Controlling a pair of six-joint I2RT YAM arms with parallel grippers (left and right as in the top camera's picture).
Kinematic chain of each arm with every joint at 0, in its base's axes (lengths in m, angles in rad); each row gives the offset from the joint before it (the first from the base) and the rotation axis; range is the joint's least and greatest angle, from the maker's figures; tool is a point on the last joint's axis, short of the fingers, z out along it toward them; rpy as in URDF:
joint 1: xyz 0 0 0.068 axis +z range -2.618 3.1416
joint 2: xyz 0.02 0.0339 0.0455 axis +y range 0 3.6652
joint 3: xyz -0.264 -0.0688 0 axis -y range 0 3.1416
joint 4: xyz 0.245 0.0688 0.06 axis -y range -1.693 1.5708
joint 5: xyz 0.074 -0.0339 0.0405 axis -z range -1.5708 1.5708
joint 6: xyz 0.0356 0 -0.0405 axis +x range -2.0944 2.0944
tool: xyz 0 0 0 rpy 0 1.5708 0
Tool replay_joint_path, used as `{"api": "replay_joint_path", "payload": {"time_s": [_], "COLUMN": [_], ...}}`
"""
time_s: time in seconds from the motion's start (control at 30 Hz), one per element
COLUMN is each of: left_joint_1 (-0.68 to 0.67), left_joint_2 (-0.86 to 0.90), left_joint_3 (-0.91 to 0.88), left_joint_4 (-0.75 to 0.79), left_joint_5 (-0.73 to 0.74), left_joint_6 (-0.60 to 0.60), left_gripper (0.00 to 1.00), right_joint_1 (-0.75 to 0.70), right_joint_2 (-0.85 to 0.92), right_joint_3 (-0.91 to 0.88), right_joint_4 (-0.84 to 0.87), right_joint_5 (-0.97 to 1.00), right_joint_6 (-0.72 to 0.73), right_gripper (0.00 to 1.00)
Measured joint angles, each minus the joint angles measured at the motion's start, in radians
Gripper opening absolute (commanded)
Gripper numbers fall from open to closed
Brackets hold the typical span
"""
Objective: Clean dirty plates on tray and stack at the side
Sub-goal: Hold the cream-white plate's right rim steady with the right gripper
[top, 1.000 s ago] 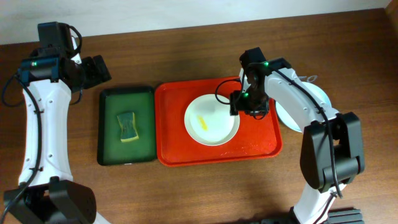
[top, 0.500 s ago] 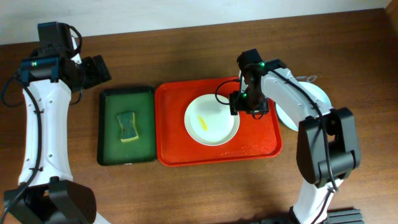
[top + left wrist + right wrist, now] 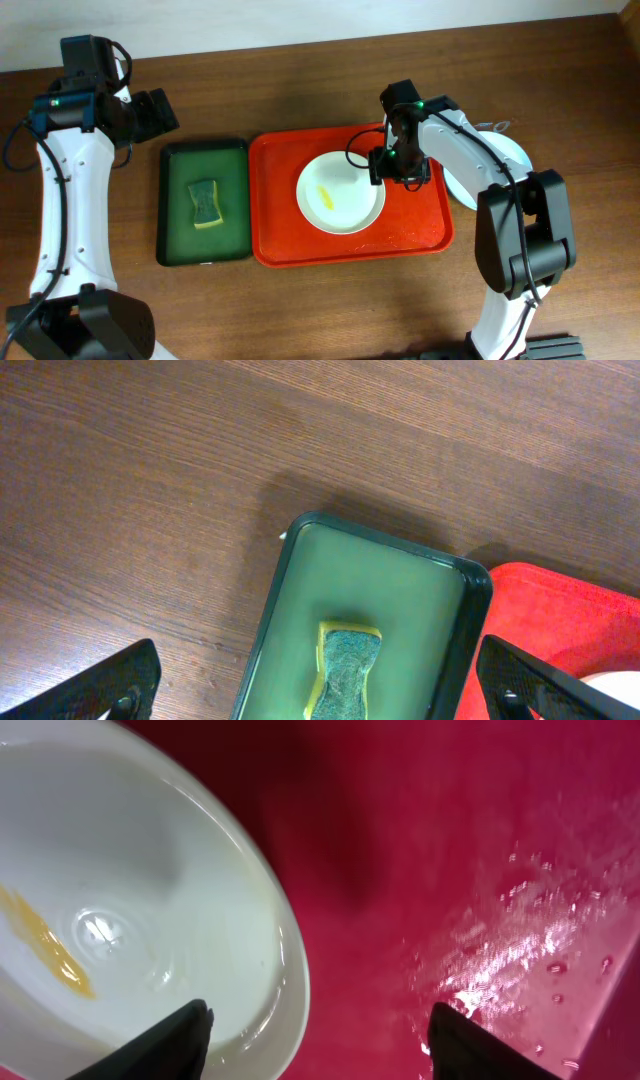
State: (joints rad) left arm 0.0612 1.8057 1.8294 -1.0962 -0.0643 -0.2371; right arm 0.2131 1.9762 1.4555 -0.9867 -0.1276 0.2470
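The round cream-white plate (image 3: 340,192), marked with a yellow smear (image 3: 325,196), lay in the middle of the large bright red plastic tray (image 3: 275,200). My right gripper (image 3: 320,1035) was released, jaws apart astride the plate's right rim. My left gripper (image 3: 320,678) hung wide open near the small dark green tray (image 3: 178,200) holding a sponge (image 3: 205,203).

1. Place: a robot lab bench (probably a manipulation test rig).
2. Evidence: a white, cabled left arm (image 3: 58,200) and right arm (image 3: 470,160) flank a wood-grain table (image 3: 300,90) carrying a red tray (image 3: 425,228) and a sponge (image 3: 205,203).

Right hand (image 3: 318,1023) spread astride cream plate (image 3: 130,890) rim; red tray (image 3: 450,830) wet.
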Motion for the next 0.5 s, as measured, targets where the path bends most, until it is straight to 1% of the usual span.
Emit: {"api": "replay_joint_path", "payload": {"time_s": [0.03,0.07,0.13,0.2,0.23,0.3,0.33,0.4,0.43,0.5], "left_joint_1": [0.0,0.0,0.0,0.0,0.0,0.0,0.0,0.0,0.0,0.0], "left_joint_2": [0.0,0.0,0.0,0.0,0.0,0.0,0.0,0.0,0.0,0.0], "left_joint_3": [0.0,0.0,0.0,0.0,0.0,0.0,0.0,0.0,0.0,0.0], "left_joint_4": [0.0,0.0,0.0,0.0,0.0,0.0,0.0,0.0,0.0,0.0], "left_joint_5": [0.0,0.0,0.0,0.0,0.0,0.0,0.0,0.0,0.0,0.0], "left_joint_6": [0.0,0.0,0.0,0.0,0.0,0.0,0.0,0.0,0.0,0.0], "left_gripper": [0.99,0.99,0.99,0.99,0.99,0.99,0.99,0.99,0.99,0.99], "right_joint_1": [0.0,0.0,0.0,0.0,0.0,0.0,0.0,0.0,0.0,0.001], "right_joint_2": [0.0,0.0,0.0,0.002,0.002,0.002,0.002,0.003,0.005,0.005], "right_joint_3": [-0.006,-0.021,-0.062,-0.077,-0.082,-0.085,-0.101,-0.129,-0.136,-0.137], "right_joint_4": [0.02,0.064,0.107,0.134,0.135,0.14,0.166,0.182,0.187,0.187], "right_joint_5": [0.0,0.001,0.0,0.0,0.0,0.0,0.0,0.0,-0.001,-0.01], "right_joint_6": [0.0,-0.003,0.003,-0.004,-0.007,-0.005,-0.004,0.0,-0.005,-0.007], "right_gripper": [0.59,0.5,0.46,0.34,0.32,0.31,0.23,0.13,0.04,0.04]}}
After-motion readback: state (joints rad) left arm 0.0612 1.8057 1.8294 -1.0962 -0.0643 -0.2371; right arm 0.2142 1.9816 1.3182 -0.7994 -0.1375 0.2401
